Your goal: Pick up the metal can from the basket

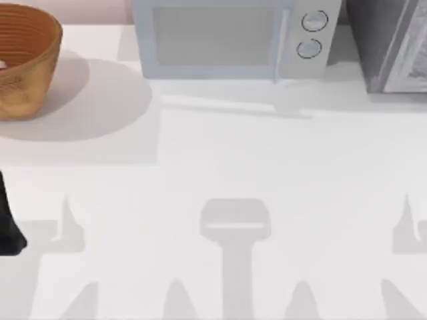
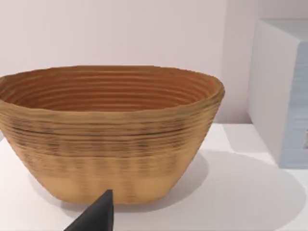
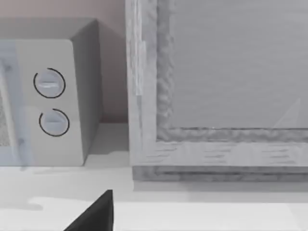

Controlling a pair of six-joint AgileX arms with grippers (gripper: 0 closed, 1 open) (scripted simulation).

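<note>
The round woven orange-brown wicker basket [image 1: 27,57] sits at the far left corner of the white bench [image 1: 220,167], well apart from the pale grey microwave oven with two round dials [image 1: 233,37] along the back. At the basket's left edge in the top view there is a sliver of white with red, likely the small metal can [image 1: 3,65] resting inside, low against the wall. The left wrist view faces the basket's ribbed side square on, the dark tip of one finger [image 2: 98,214] of the left pincer poking in below; I cannot tell if that pincer is open or closed. The right arm faces the microwave and a grey box [image 3: 221,86], looking parked. To do this well, I judge the left pincer must rise above the rim, then drop straight in with its fingers spread around the can
</note>
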